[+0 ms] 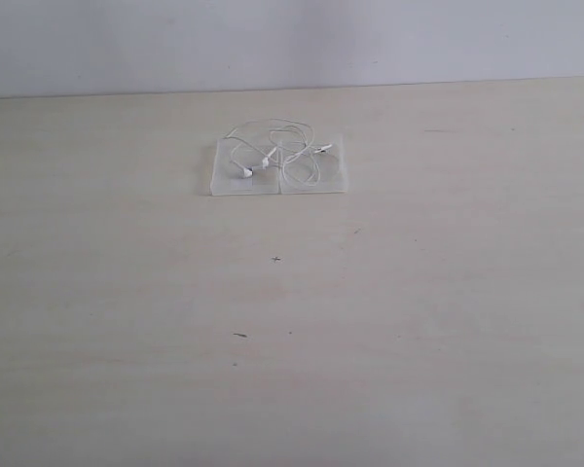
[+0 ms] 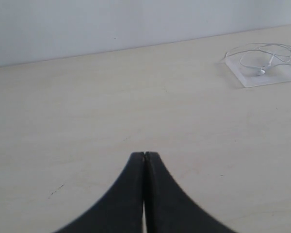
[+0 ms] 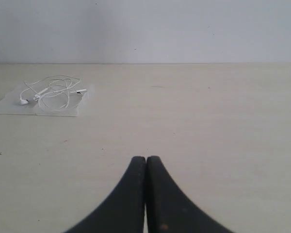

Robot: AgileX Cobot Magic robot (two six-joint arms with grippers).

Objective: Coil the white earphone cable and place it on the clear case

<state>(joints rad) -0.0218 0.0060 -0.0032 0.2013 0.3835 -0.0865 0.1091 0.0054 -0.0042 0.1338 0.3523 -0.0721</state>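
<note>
The white earphone cable [image 1: 277, 151] lies in loose loops on top of the clear case [image 1: 224, 185], a flat transparent pair of square halves at the back middle of the table. The left wrist view shows the cable [image 2: 266, 56] and the case [image 2: 252, 78] far off. The right wrist view also shows the cable [image 3: 53, 92] on the case [image 3: 9, 107]. My left gripper [image 2: 144, 154] is shut and empty, well away from the case. My right gripper [image 3: 146, 158] is shut and empty too. Neither arm appears in the exterior view.
The pale wooden table [image 1: 292, 321] carries a few small dark specks [image 1: 275, 260]. A plain white wall [image 1: 292, 39] stands behind the table's far edge.
</note>
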